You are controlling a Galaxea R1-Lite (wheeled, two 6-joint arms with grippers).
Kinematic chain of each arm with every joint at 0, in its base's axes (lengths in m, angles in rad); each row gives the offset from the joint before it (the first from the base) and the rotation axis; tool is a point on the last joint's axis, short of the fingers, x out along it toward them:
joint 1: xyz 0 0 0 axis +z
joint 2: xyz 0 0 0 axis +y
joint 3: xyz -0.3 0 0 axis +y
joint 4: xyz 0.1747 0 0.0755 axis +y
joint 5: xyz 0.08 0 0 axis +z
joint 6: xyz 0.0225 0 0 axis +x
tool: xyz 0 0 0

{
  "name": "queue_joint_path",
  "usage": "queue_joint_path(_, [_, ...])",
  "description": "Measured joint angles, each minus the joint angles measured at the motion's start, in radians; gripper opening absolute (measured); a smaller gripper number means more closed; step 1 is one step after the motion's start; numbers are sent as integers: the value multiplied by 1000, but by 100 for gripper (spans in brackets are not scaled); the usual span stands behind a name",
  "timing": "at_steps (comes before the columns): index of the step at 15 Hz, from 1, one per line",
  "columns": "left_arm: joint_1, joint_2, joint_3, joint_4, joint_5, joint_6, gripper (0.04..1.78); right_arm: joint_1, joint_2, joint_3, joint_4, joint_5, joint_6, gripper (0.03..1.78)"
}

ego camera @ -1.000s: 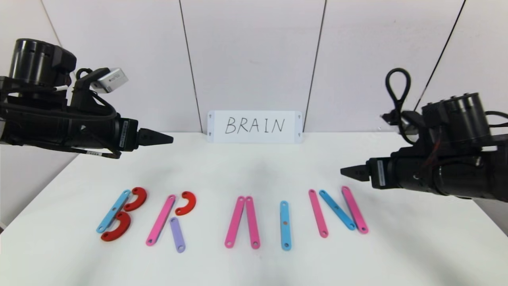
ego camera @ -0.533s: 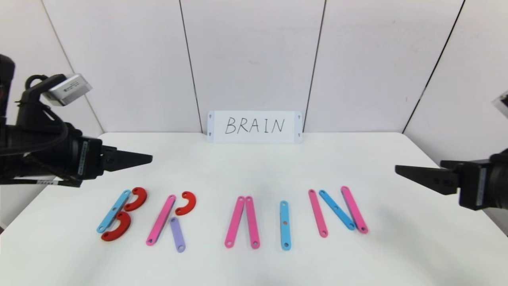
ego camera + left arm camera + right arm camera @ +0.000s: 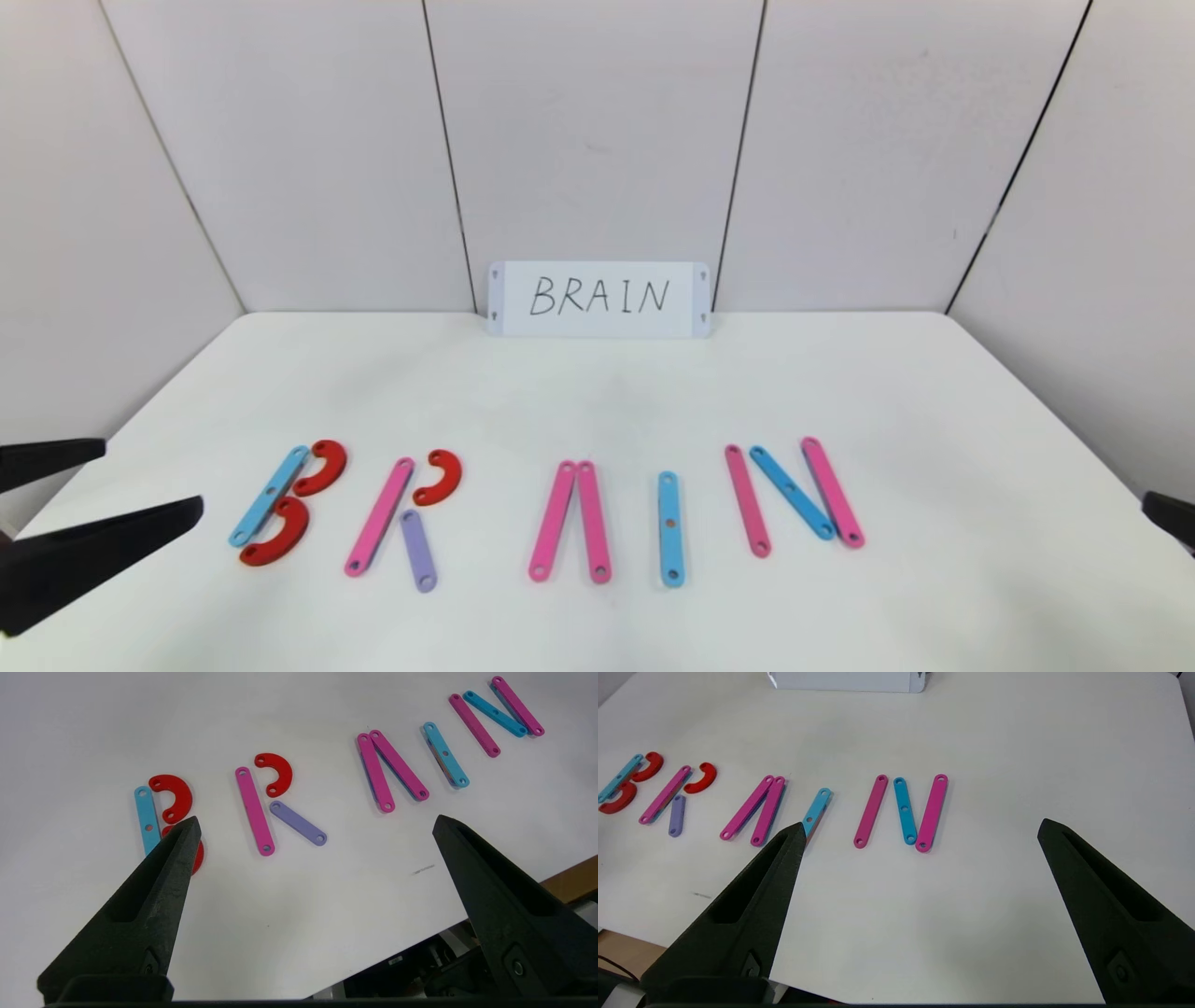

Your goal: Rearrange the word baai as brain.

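Plastic letters [image 3: 551, 509] read BRAIN across the table's [image 3: 597, 392] near half: pink, blue, purple strips, red curves. Left gripper [image 3: 149, 481] and right gripper [image 3: 920, 828] both gaped wide, holding nothing.

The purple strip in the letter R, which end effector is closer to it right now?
Left. The left end effector is open at the table's left edge, just past the B from the purple strip. The right end effector, also open, sits off the far right edge, beyond the N.

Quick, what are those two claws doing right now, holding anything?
Left gripper: open, holding nothing, at the table's left edge.
Right gripper: open, holding nothing.
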Motion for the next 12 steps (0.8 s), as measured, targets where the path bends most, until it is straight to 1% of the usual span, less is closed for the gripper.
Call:
queue_joint_path(2, [0, -109, 49, 16, 45, -1, 174, -5, -79, 10, 18, 1, 1, 174])
queue_joint_path(3, [0, -166, 70, 30, 74, -1, 174, -24, -114, 14, 24, 1, 0, 174])
queue_joint_path(5, [0, -265, 103, 58, 128, 0, 174, -101, -177, 19, 29, 1, -7, 174])
queue_joint_path(8, [0, -394, 124, 102, 181, 0, 174, -240, -268, 26, 30, 3, -50, 174])
queue_joint_path(9, [0, -431, 127, 108, 188, -1, 174, -278, -300, 36, 29, 6, -63, 174])
queue_joint_path(10, [1, -466, 130, 112, 196, -1, 174, -304, -334, 49, 28, 11, -79, 174])
queue_joint_path(12, [28, -515, 139, 107, 232, -5, 174, -330, -408, 88, 26, 16, -117, 174])
